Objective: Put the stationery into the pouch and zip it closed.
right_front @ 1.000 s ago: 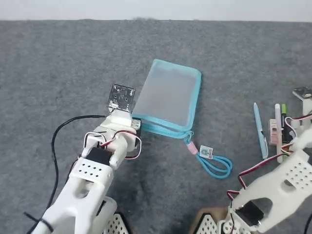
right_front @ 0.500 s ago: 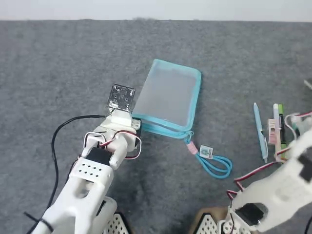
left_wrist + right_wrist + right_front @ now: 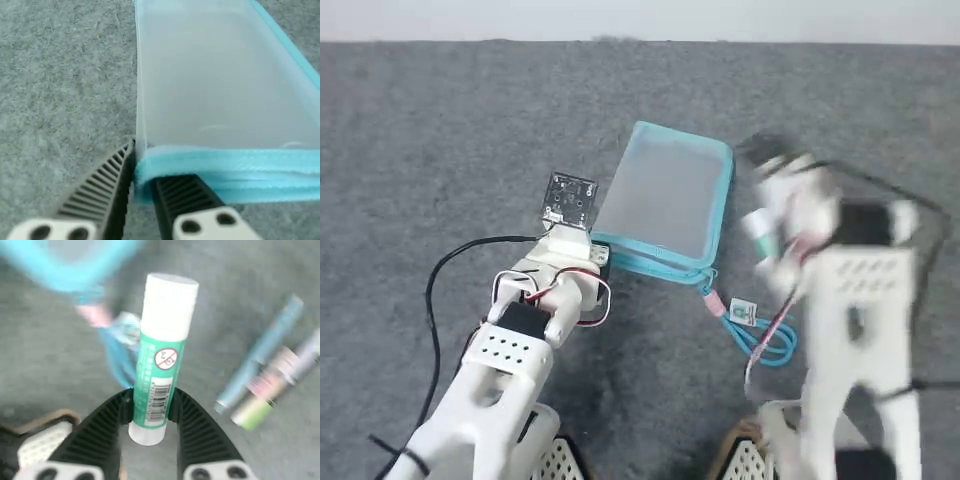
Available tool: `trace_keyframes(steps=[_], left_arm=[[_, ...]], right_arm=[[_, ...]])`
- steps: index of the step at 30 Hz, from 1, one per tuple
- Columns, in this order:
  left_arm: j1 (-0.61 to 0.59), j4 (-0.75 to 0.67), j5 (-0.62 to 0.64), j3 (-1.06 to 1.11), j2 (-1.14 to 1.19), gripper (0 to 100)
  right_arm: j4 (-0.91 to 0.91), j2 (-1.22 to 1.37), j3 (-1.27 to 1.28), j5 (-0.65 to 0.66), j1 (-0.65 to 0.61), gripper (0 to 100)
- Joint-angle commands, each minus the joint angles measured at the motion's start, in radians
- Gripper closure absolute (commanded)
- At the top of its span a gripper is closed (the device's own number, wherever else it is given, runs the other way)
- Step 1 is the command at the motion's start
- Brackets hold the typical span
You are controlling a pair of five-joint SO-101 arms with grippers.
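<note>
The main risk is the glue stick (image 3: 162,355) meeting a pouch (image 3: 665,200) mouth that is not open wide enough. In the left wrist view the zipper edge looks like flat stacked layers, and I cannot tell whether it is parted at all. If it is not, the stick would shove the pouch along the mat (image 3: 440,130) instead of going in.

Only the left gripper (image 3: 142,185) anchors the pouch. Its jaws are fully closed, pinching the blue corner at the zipper end, and so thin a pinch could slip under a push. The stick could also swivel, since the right gripper (image 3: 150,405) clamps it only near its lower end, with most of its length past the jaws. The strap (image 3: 760,335), lying just off the pouch's other zipper corner, could snag too.

The glue stick stands between the right jaws, squeezed from both sides, its far end pointing away from the wrist. It hangs above the mat just beside the pouch's long side, near the zipper end. The pens (image 3: 260,352) lie on the mat well apart from the pouch.
</note>
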Motion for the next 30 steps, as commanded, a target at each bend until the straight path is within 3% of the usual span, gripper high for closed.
trace_keyframes(steps=[1, 4, 9, 15, 30], left_arm=[[0.011, -0.043, 0.017, -0.036, 0.012, 99], [0.055, -0.043, 0.015, -0.038, 0.012, 99], [0.130, -0.044, 0.011, -0.038, 0.006, 99], [0.133, -0.043, 0.011, -0.050, 0.006, 99], [0.218, -0.037, -0.061, -0.047, 0.003, 99]], right_arm=[[0.035, -0.134, 0.100, -0.120, -0.282, 99.2], [0.013, -0.128, 0.144, -0.149, -0.378, 99.2], [-0.007, -0.042, 0.144, -0.150, -0.383, 99.2], [-0.053, 0.116, 0.127, -0.158, -0.375, 99.2], [0.018, 0.573, -0.364, -0.305, -0.176, 99.2]])
